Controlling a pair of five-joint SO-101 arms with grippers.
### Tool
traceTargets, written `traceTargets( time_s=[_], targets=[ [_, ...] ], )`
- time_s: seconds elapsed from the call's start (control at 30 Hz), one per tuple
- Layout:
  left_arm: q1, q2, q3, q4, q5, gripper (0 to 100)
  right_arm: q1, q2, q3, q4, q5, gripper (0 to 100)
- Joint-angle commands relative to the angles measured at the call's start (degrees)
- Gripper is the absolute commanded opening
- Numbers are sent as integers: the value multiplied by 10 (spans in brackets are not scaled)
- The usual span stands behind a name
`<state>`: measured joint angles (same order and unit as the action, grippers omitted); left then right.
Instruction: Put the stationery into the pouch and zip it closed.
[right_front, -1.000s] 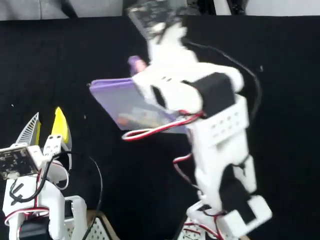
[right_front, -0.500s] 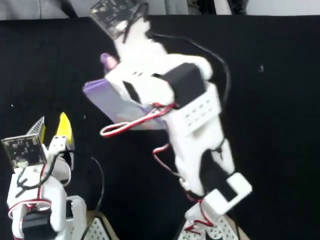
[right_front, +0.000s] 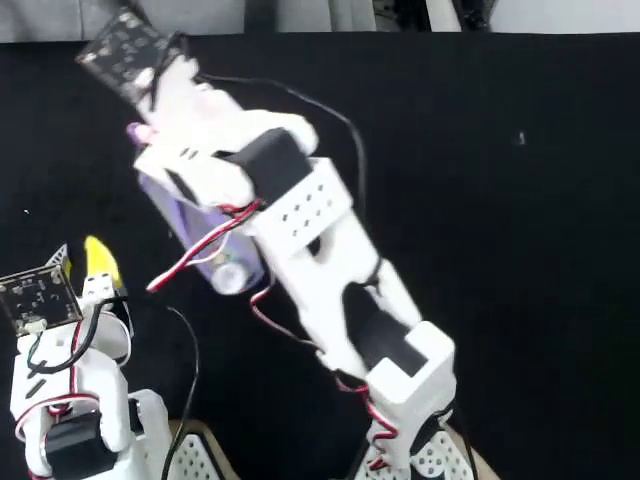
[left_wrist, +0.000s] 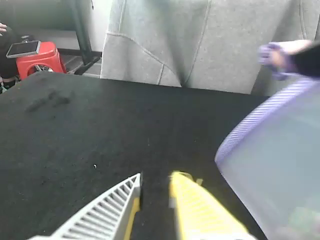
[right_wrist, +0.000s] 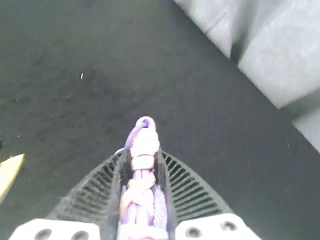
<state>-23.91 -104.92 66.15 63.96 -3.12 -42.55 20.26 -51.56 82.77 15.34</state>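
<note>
Two arms here, but only one has anything in it. The right claw (right_wrist: 143, 165) is pinched tight on the purple knotted cord pull (right_wrist: 144, 131) of the lilac see-through zip pouch (right_front: 205, 255). The pouch hangs off that pull, tilted steeply and lifted above the black cloth counter (right_front: 520, 250), just beside the left arm. The left claw (left_wrist: 156, 179), one white ribbed finger and one yellow, is slightly spread with nothing between them and points toward the pouch's edge.

Progress-wise, something pale shows through the pouch's clear face down low, so my guess is the stationery is already inside. The zip is the open question: the arm covers that edge and I can't tell whether it's run fully shut. I'd say loading is done, and zipping is either underway or needs checking.

Compared with a second ago, the right arm has swung the pouch from mid-counter over toward the left arm, and it's tipped steeper now. The left claw has shifted only a little.
</note>
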Motion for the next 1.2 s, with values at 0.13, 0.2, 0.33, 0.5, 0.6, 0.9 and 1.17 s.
traceTargets(
  time_s=[0.13,0.2,0.33,0.5,0.6,0.9,1.17],
  targets=[
    [-4,2,-56,20,3,129,4,57,0,-60,3,11],
    [8,2,-101,45,3,182,6,58,0,-69,3,11],
    [63,2,-201,104,0,216,8,56,0,-76,3,11],
    [134,2,-293,142,-1,213,18,59,-38,-56,3,11],
    [184,4,-338,167,-1,213,25,58,-60,-40,3,11],
    [400,4,-376,279,-37,213,25,59,-73,-30,3,11],
    [414,4,-218,149,-70,213,10,59,-71,-27,3,11]
  ],
)
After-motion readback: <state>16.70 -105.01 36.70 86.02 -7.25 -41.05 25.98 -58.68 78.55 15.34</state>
